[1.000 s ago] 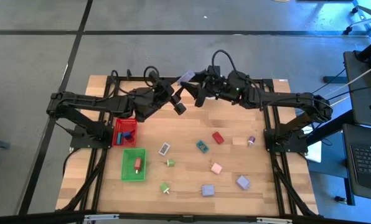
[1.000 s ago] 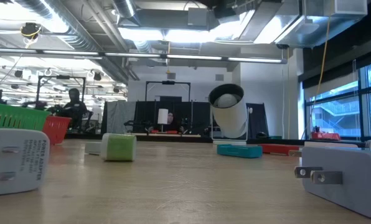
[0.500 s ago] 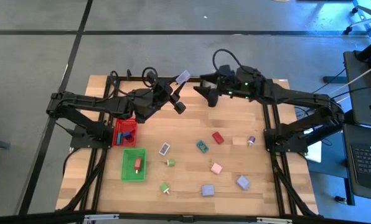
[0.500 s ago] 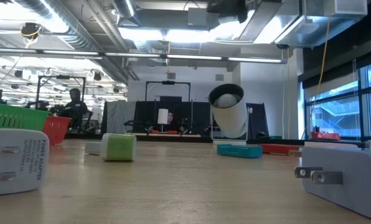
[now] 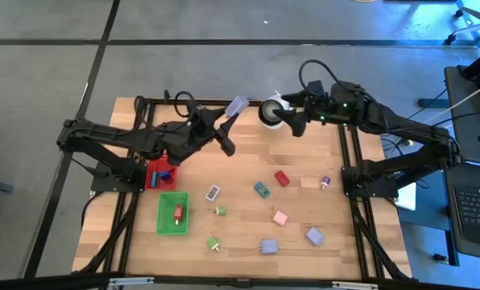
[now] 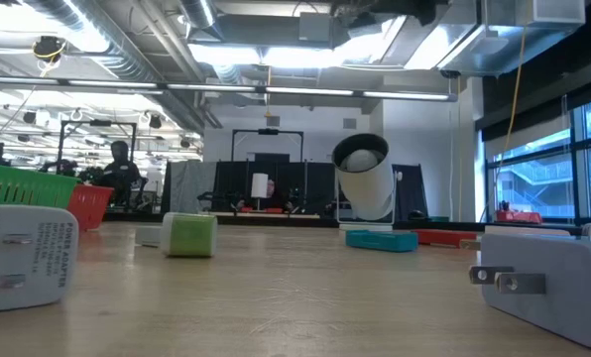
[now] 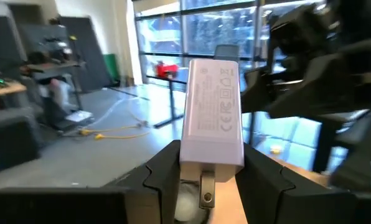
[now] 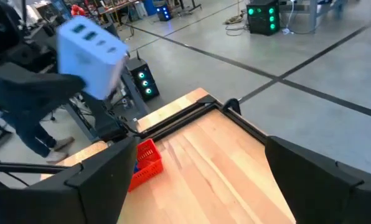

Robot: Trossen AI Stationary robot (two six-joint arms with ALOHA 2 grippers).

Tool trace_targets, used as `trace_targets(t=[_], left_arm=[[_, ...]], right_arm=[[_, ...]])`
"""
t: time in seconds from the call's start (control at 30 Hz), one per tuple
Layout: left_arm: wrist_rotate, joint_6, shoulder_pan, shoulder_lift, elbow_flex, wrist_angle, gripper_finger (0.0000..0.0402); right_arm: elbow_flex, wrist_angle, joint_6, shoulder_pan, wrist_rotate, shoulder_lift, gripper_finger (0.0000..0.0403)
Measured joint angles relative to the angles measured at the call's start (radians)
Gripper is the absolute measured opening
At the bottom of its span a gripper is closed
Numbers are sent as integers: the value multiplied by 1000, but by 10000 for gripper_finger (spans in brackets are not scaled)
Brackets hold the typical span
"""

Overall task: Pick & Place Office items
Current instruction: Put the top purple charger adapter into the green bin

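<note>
Wooden table (image 5: 353,242) sitting under both arms. Left gripper (image 7: 201,180) squeezing lavender charger (image 7: 211,112) above table's back edge; label writing too small. Right gripper (image 8: 192,180) spreading wide, empty, near it.

Two trays (image 5: 161,173) (image 5: 173,213) at table's (image 5: 248,153) nine o'clock edge, one behind the other. Small blocks (image 5: 281,217) scattered centre to four o'clock. Charger (image 5: 237,105) held above twelve o'clock edge.

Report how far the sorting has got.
Done: a few small pieces lie in the red tray and one in the green tray. In hand: the left gripper holds a lavender power adapter aloft; the right gripper is open, empty. Left: about nine pieces loose on the table.
</note>
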Motion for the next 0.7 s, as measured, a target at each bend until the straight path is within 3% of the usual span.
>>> trace_targets(t=[0.17,0.4,0.6,0.7], left_arm=[[103,-176,-38,-16,1,-112,127],[299,-602,-44,-21,1,-514,127],[611,-989,-54,-21,1,-916,127],[799,-1096,-90,-21,1,-1061,127]], right_arm=[[0,-4,-30,0,0,-2,357],[0,-9,-58,0,0,13,356],[0,-42,-78,0,0,13,356],[0,-54,-81,0,0,13,356]])
